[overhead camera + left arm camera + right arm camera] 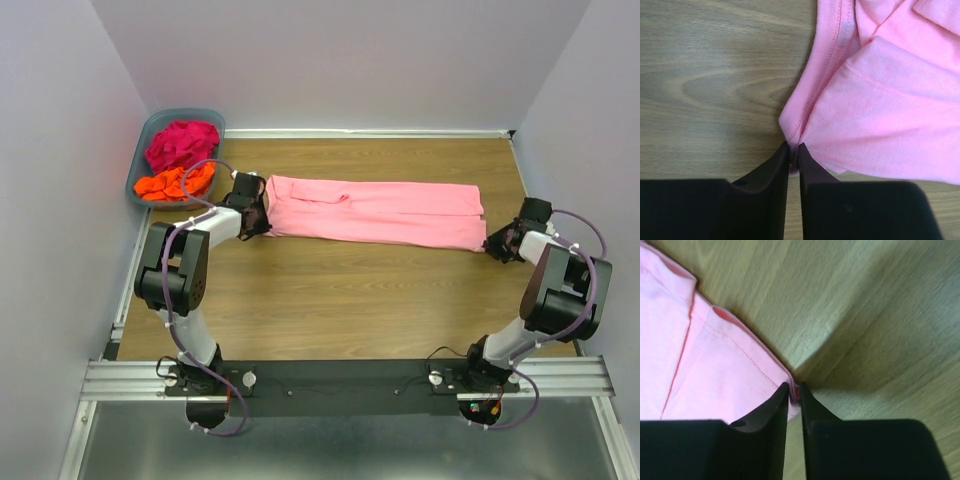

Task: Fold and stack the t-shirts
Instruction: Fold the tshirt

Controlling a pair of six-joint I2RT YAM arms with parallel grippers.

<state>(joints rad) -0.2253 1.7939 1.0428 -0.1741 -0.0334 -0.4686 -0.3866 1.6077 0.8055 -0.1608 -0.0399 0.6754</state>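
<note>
The pink shirt (375, 212) lay as a long folded band across the table (330, 300). The left pincer (793, 147) and right pincer (794, 386) each pinched a near corner, probably keeping it taut for another fold. The other shirts sat in the basket (139, 168).

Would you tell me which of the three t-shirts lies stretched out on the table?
The light pink t-shirt, pinched by the left pincer and right pincer; the magenta t-shirt and orange t-shirt lie crumpled in the basket.
</note>
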